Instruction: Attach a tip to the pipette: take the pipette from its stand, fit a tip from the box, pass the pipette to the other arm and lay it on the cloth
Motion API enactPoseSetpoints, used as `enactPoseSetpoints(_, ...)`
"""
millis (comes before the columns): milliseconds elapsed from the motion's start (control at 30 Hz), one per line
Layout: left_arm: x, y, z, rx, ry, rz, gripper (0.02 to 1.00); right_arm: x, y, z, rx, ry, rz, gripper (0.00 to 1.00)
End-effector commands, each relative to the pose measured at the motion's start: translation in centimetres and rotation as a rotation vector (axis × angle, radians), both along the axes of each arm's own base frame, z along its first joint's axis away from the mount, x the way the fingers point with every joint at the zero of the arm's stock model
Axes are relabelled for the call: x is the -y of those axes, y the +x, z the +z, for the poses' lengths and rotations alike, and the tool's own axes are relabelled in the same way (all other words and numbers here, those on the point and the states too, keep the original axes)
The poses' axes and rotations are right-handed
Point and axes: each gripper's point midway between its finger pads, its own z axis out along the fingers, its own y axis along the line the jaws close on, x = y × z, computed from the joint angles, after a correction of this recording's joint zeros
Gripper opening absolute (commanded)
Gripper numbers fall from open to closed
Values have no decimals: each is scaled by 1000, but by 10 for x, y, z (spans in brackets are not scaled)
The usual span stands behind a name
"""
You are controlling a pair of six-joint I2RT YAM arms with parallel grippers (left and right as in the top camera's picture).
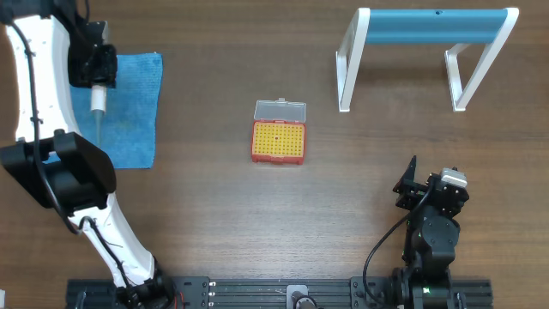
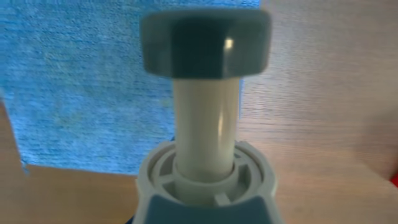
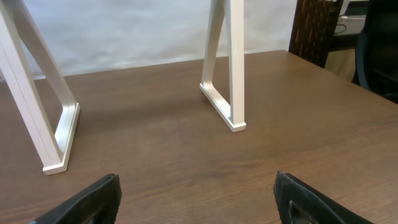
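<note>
My left gripper (image 1: 93, 67) is over the blue cloth (image 1: 137, 103) at the table's far left, shut on the pipette (image 1: 99, 101). The pipette's white shaft and thin tip point toward the near edge, above the cloth. Close up in the left wrist view are the pipette's grey plunger knob (image 2: 205, 40) and white stem, with the blue cloth (image 2: 81, 87) beneath. The tip box (image 1: 279, 142), red with yellow tips and its clear lid open, sits mid-table. My right gripper (image 1: 412, 182) rests low at the near right, and the right gripper (image 3: 196, 193) is open and holds nothing.
The white-legged pipette stand (image 1: 433, 30) with its blue top bar stands at the far right; the stand's legs (image 3: 229, 93) rise ahead of the right gripper. Bare wooden table lies between the cloth, the box and the stand.
</note>
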Motion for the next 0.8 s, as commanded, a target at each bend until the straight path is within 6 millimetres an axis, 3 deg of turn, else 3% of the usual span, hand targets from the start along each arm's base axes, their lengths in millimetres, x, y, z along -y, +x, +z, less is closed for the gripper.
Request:
enactPoseSetpoints(33,-15,20,-35,-31,52,-78,25,0,0,-4,-9,12,-6,812)
enactPoseSetpoints(267,-20,56,-103,-22,53,-95,25,0,0,-4,-9,12,-6,812)
enactPoseSetpoints(433,-12,92,-136,78,1,-106,23,0,0,-4,-9,12,-6,812)
enactPoseSetpoints(667,-2,91,-171,42,-69,-108,25,0,0,-4,-9,12,-6,812)
enactPoseSetpoints(800,1,90,-174,41,-86,-112,25,0,0,-4,-9,12,-6,812)
